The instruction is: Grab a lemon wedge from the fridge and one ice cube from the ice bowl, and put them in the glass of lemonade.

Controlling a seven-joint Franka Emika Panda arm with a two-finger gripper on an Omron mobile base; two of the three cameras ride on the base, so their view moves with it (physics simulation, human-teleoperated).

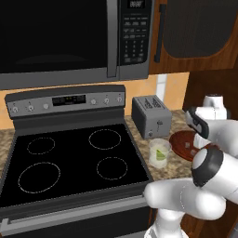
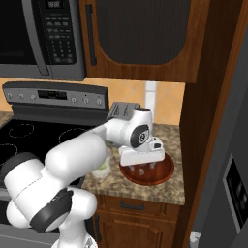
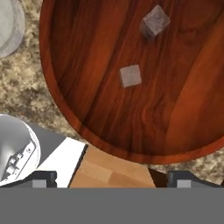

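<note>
While the ice bowl is seen from straight above in the hand view, with two ice cubes lying apart on its floor, the right base view has the gripper held just over it, jaws spread wide and empty. The glass of lemonade is seen whole beside the toaster from the left; the bowl there is partly hidden by the arm.

A speckled granite counter beside the stove carries a steel toaster at its back edge. The glass of lemonade stands nearer the front, the ice bowl just beside it
</note>
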